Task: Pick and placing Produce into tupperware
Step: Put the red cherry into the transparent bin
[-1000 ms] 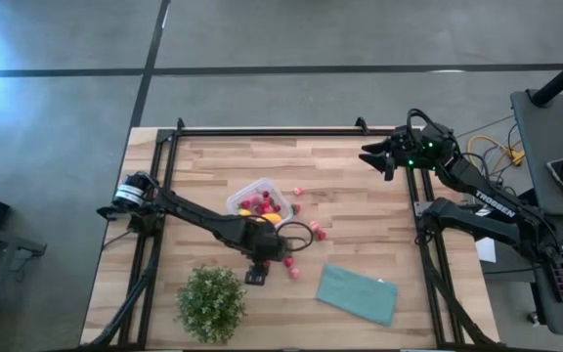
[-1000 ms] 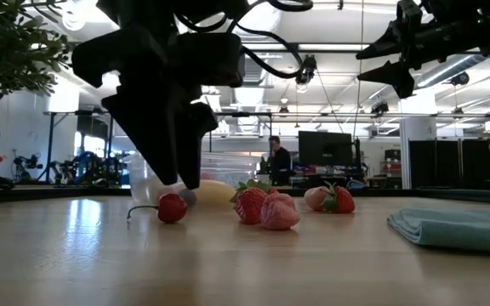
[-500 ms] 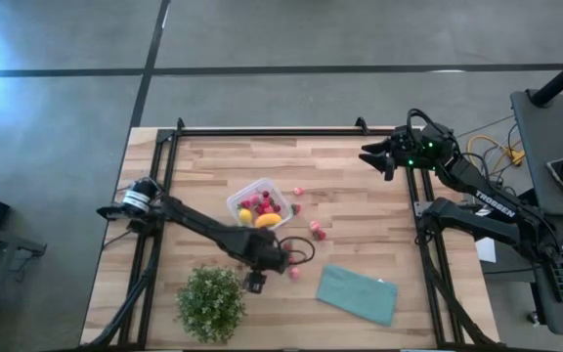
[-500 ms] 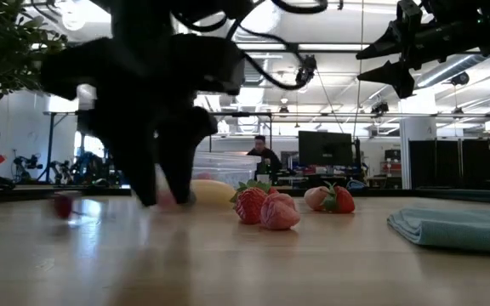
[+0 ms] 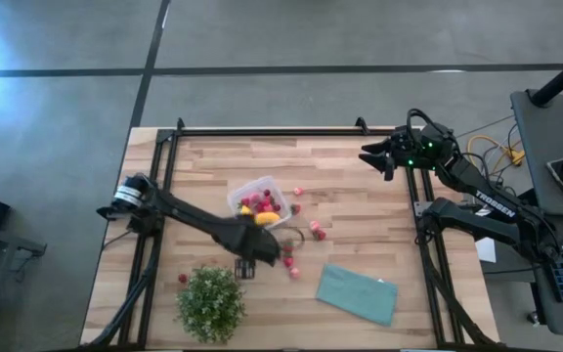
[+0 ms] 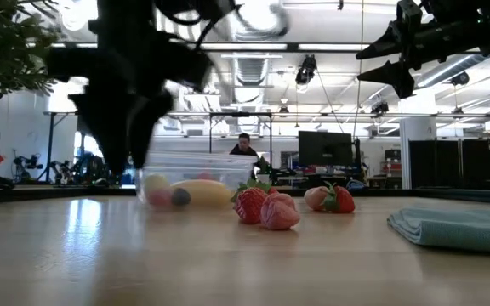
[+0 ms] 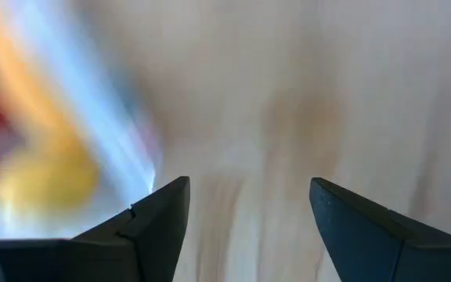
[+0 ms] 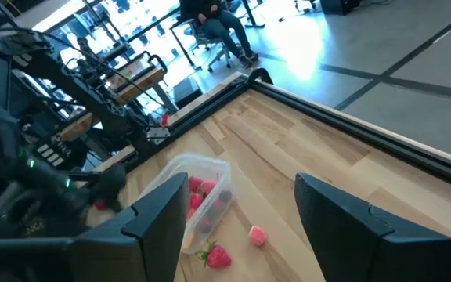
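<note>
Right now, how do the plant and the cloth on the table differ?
The plant is dark green, bushy and stands upright near the table's front edge on the left arm's side; the cloth is teal, folded flat, and lies toward the right arm's side. The plant looks round from above; the cloth looks rectangular. The left claw hovers close to the plant, while no claw is near the cloth. Both sit at the front, apart from the tupperware.

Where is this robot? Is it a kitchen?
Probably not; it looks like a robotics lab or workshop. Behind the wooden table are computer monitors, exposed ceiling pipes, and a person in an office chair.
</note>
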You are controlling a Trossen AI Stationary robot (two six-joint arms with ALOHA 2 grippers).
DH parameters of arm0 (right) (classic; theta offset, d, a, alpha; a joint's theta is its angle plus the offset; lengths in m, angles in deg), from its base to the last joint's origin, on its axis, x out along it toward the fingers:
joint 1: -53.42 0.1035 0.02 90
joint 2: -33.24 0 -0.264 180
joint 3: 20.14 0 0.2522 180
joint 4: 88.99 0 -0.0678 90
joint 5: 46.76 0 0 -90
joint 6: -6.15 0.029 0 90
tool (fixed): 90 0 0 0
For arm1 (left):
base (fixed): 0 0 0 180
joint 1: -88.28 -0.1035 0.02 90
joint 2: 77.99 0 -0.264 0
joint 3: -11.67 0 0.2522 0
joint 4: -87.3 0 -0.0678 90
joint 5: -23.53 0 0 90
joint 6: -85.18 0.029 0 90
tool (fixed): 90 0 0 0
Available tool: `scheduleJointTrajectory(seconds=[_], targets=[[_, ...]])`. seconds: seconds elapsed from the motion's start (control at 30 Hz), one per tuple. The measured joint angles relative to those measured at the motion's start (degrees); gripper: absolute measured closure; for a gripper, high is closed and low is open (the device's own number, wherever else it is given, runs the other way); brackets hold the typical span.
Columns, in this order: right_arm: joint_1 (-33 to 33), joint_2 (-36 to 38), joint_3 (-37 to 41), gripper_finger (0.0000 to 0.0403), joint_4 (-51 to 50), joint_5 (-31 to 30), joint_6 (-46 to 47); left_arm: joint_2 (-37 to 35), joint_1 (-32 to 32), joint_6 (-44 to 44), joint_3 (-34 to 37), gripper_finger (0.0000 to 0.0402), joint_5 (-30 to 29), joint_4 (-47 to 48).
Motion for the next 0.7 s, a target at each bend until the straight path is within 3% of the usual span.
scheduleJointTrajectory(seconds=[0.13, 0.3, 0.47, 0.53, 0.63, 0.7], targets=[[-0.01, 0.00, 0.00, 0.0177, 0.00, -0.01, 0.01, -4.84, -3.53, -19.26, 0.08, 0.0153, 0.26, 8.62], [-0.01, 0.00, 0.00, 0.0177, 0.00, -0.01, 0.01, -16.50, -4.03, -40.08, 0.11, 0.0153, -0.76, 5.59], [-0.01, 0.00, 0.00, 0.0177, 0.00, 0.01, 0.01, -26.76, -1.70, -47.49, 0.11, 0.0153, -6.90, 2.29], [-0.01, 0.00, 0.00, 0.0177, 0.00, -0.01, 0.01, -30.16, -0.01, -53.09, 0.61, 0.0153, -13.39, 3.92], [0.00, 0.00, 0.00, 0.0177, 0.00, 0.01, 0.00, -34.63, 2.12, -62.34, 2.30, 0.0153, -32.21, 9.58], [-0.01, 0.00, 0.00, 0.0177, 0.00, -0.01, 0.00, -37.43, 2.14, -67.09, 3.37, 0.0153, -39.37, 14.22]])
